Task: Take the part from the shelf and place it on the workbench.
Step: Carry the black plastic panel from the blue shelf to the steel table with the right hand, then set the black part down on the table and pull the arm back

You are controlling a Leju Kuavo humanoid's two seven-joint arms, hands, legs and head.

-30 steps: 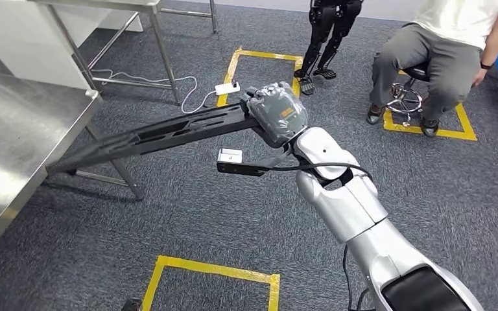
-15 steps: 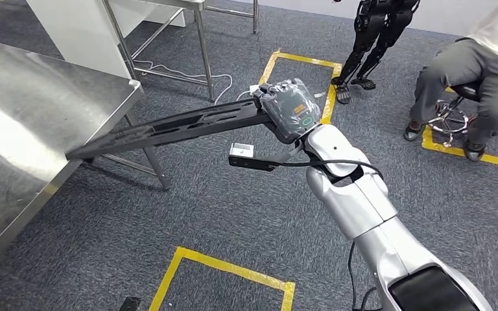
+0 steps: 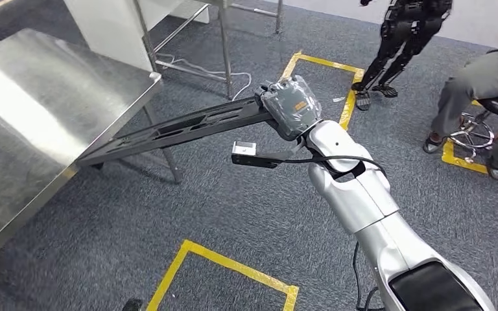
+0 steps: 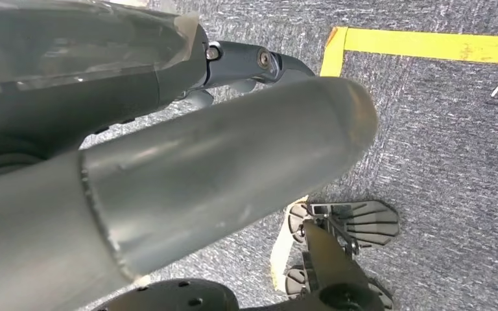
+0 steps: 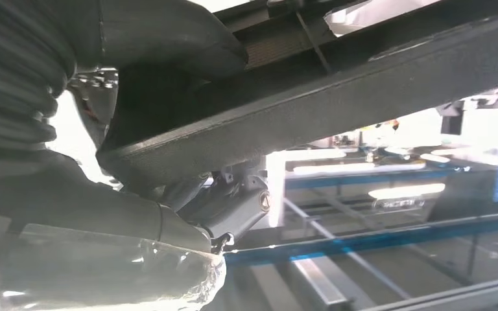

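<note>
Right hand (image 3: 290, 107) clamped around one end of long black part (image 3: 168, 133) — far tip below steel tabletop (image 3: 45, 110) edge. Left hand (image 4: 188, 175) — open and empty.

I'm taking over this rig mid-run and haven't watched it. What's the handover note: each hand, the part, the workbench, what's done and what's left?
Right hand: grips one end of the long black part, carried level above the carpet.
Left hand: hanging down over the floor; its fingers are open.
Workbench: steel top at the left; the part's far end is below its edge, and I cannot tell whether it touches.
Done: part is off the shelf and in hand.
Left: bring it over the top, set it down, let go.
</note>
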